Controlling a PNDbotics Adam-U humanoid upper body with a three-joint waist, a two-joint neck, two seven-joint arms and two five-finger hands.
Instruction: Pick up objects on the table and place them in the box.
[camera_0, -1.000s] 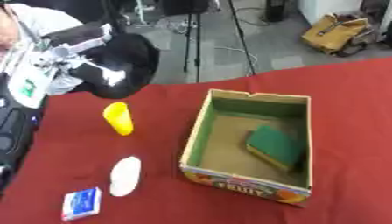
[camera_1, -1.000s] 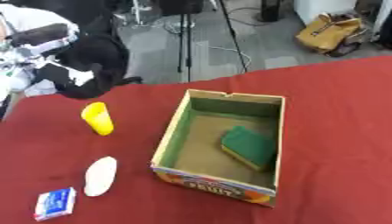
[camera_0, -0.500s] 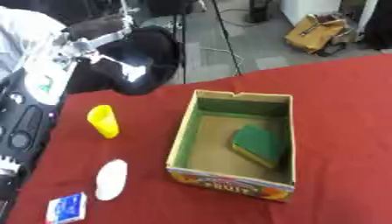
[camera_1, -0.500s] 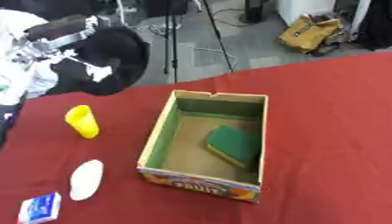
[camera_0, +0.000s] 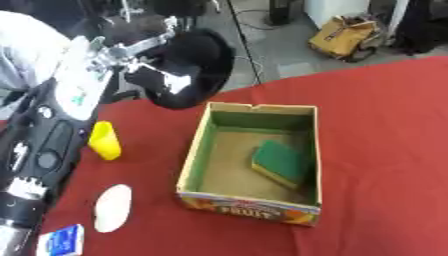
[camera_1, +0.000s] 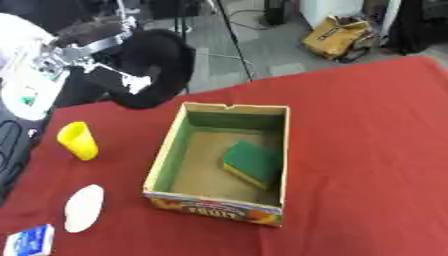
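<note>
The box (camera_0: 248, 200) sits open near the middle of the red table (camera_0: 385, 125), and 1 thing is already in it: a green sponge (camera_0: 280, 162) with a yellow underside, lying against the right-hand wall. 3 things are left on the table, all off to the box's left: a yellow cup (camera_0: 104, 141) upright nearest the far edge, a white oval object (camera_0: 112, 208) closer in, and a small blue-and-white packet (camera_0: 61, 242) at the near left corner. So I'd judge the job roughly a quarter done. The robot's left arm comes in along the left side, and its left hand (camera_0: 166, 80) is raised above the table's far left edge, beyond the box's far left corner and past the cup. It shows against a dark round shape, so I cannot tell how its fingers are set or whether it holds anything. The right hand does not show in either view.
</note>
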